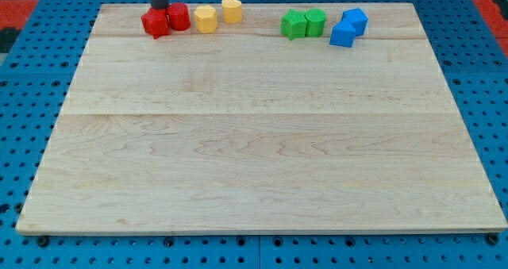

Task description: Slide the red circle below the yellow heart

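The red circle [178, 17] sits near the top left edge of the wooden board [254, 142]. A second red block [155, 23], of jagged shape, touches its left side. My tip [159, 9] is right behind this second red block, at its top edge, just left of the red circle. The yellow heart [232, 9] lies to the right of the circle, close to the board's top edge. A yellow hexagon-like block [205, 19] stands between the red circle and the heart.
Two green blocks [294, 23] [315, 21] sit side by side at the top, right of centre. Two blue blocks [343, 34] [355, 20] lie just right of them. A blue pegboard [24, 142] surrounds the board.
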Tool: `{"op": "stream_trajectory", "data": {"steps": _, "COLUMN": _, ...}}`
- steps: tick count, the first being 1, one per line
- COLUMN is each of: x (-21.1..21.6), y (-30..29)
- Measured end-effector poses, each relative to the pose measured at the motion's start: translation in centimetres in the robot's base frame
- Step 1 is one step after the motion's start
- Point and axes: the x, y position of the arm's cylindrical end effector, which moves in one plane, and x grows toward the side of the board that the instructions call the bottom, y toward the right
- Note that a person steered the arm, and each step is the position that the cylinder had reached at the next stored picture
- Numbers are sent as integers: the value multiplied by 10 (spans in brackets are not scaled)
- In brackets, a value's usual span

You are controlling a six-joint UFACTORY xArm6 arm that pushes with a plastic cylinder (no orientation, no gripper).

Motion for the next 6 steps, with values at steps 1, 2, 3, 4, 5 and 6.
{"op": "stream_trajectory", "data": {"steps": 1, "x": -13, "y": -19}}
{"op": "stream_trajectory", "data": {"steps": 2, "x": -23, "y": -7}}
{"op": "stream_trajectory", "data": {"steps": 3, "x": 19, "y": 33}}
{"op": "stream_trajectory", "data": {"steps": 4, "x": 77, "y": 65}}
{"op": "stream_trajectory", "data": {"steps": 5, "x": 97, "y": 101}}
{"op": "stream_trajectory", "data": {"steps": 6, "x": 119, "y": 87}}
